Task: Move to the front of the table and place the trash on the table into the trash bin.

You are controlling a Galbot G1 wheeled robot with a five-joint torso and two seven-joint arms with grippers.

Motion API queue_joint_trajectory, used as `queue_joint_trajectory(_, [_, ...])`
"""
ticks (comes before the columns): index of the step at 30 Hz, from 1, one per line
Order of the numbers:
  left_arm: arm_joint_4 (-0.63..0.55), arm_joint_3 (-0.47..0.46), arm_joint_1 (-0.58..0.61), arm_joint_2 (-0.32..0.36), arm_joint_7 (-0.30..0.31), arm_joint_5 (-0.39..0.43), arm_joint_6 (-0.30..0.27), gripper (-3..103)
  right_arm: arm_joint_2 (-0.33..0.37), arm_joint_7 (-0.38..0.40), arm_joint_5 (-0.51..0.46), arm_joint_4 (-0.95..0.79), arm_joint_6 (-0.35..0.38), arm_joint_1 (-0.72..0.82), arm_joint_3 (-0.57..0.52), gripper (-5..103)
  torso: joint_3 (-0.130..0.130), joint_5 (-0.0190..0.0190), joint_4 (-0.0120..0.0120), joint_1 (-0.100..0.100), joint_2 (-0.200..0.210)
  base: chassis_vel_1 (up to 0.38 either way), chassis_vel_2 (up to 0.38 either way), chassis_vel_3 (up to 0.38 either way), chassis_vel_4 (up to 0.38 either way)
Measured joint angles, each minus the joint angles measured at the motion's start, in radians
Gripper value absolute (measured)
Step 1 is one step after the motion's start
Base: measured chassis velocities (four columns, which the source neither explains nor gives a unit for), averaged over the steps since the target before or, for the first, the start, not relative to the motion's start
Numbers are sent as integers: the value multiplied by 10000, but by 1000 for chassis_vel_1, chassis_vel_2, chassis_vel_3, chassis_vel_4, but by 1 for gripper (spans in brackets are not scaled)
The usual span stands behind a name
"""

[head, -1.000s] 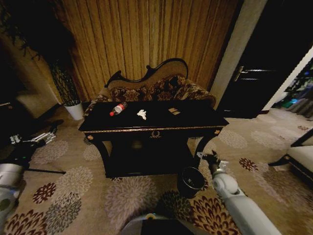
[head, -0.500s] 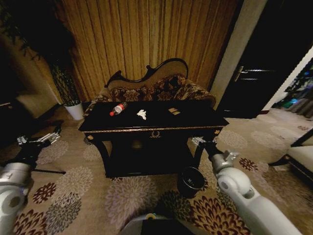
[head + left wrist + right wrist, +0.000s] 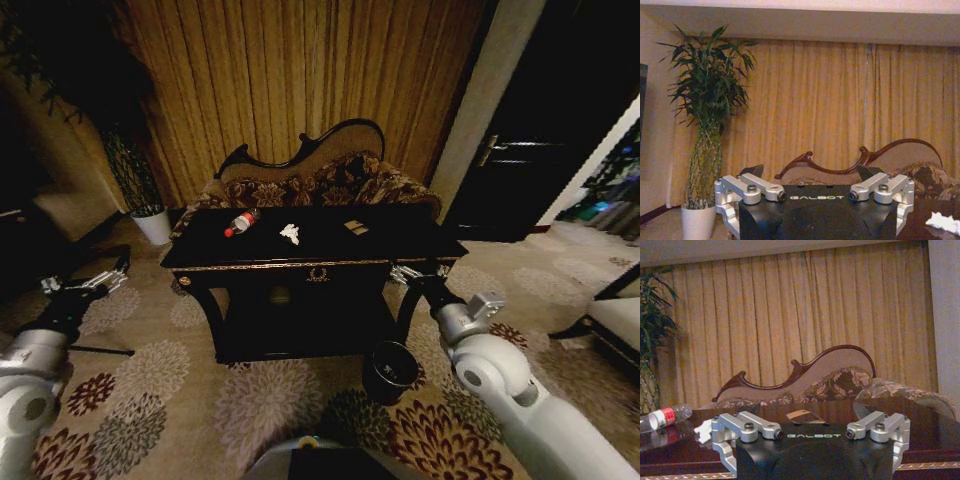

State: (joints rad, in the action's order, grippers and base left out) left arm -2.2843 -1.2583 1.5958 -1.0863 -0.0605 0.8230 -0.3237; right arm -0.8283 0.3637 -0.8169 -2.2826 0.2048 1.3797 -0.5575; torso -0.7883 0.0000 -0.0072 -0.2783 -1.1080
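Bottle (image 3: pixel 240 222), crumpled paper (image 3: pixel 290 233) and tan wrapper (image 3: pixel 356 227) lying apart on black counter (image 3: pixel 300 262); bin (image 3: pixel 389 371) on carpet below counter's right front corner. Right gripper (image 3: pixel 408 272) raised at that corner, fingers spread wide, holding nothing. Left gripper (image 3: pixel 85 283) well left of counter, fingers wide, empty.

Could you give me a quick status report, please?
Both grippers open, empty: left gripper beside table, right gripper at its front corner. Bottle, paper untouched. Bin unobstructed.

Table (image 3: pixel 400 240) right half open; sofa (image 3: pixel 330 180) crowds behind table.
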Motion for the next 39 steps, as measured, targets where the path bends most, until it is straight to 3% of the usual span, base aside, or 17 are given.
queue_joint_trajectory(10, [-6,-56,52,65,0,-42,-26,100,214,-20,-59,29,-31,-59,29,100,1,-1,0,2,-1,-87,71,63,-70])
queue_joint_trajectory(29, [-254,-210,271,-8,-11,-7,27,100,225,37,119,-236,-74,232,-43,100,-5,-1,-1,-13,6,-219,229,234,-219])
queue_joint_trajectory(39, [-444,-305,312,-5,-23,7,38,100,570,11,594,806,504,-94,521,100,2,2,-1,8,-4,9,-24,-8,18])
